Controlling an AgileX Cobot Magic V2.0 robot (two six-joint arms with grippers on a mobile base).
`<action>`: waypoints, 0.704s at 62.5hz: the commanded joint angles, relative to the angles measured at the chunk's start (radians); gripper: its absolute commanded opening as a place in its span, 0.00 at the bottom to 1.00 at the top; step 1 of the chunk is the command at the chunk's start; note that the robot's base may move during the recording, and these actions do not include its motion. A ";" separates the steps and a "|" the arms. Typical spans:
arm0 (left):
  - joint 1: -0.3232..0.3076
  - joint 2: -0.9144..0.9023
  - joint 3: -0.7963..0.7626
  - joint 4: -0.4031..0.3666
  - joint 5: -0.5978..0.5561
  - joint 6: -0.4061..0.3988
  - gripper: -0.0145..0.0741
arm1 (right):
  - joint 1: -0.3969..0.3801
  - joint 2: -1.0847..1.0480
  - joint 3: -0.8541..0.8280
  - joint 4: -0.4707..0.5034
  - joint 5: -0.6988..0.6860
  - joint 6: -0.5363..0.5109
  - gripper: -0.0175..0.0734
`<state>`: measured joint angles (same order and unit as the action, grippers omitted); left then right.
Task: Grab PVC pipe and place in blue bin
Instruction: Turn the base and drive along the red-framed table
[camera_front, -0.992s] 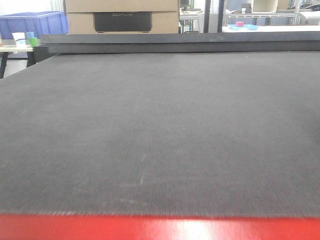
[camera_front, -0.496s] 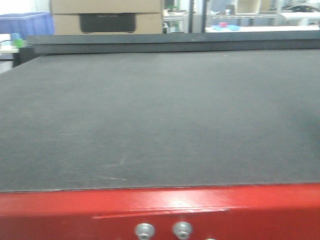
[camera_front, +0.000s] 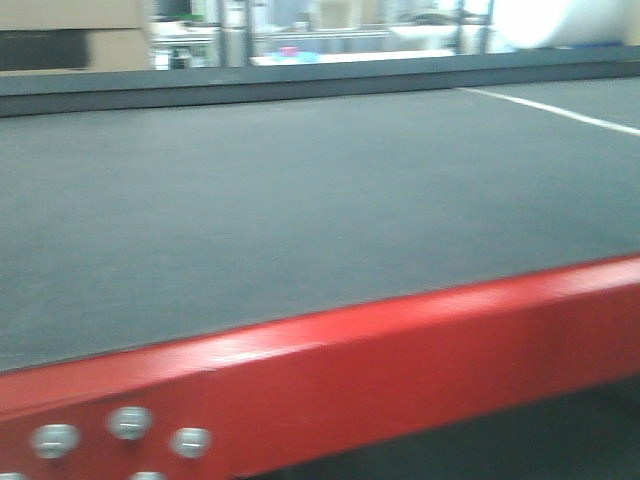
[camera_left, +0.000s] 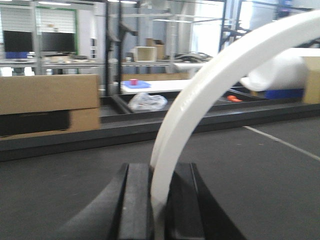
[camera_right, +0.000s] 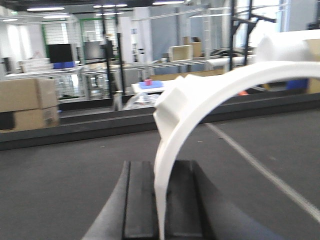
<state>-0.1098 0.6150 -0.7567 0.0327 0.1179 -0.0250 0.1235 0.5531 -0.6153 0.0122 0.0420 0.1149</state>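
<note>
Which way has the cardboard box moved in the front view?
Yes, left in frame: the cardboard box slid along the far table rail; likely the camera turned, not the box.

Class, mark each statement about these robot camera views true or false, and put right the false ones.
1. The left gripper is shut on a white, curved PVC pipe. True.
2. The right gripper is open and holds nothing. False: it too is shut on white, curved PVC pipe.
3. The table has a red edge with bolts in it. True.
4. The mat on the table is yellow. False: it is dark grey.
</note>
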 joint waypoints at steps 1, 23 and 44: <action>-0.005 -0.004 -0.003 0.000 -0.030 -0.002 0.04 | -0.005 -0.005 0.000 -0.012 -0.025 -0.006 0.02; -0.005 -0.004 -0.003 0.000 -0.030 -0.002 0.04 | -0.005 -0.005 0.000 -0.012 -0.025 -0.006 0.02; -0.005 -0.004 -0.003 0.000 -0.030 -0.002 0.04 | -0.005 -0.005 0.000 -0.012 -0.025 -0.006 0.02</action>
<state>-0.1098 0.6150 -0.7567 0.0327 0.1179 -0.0250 0.1235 0.5531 -0.6153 0.0122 0.0416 0.1149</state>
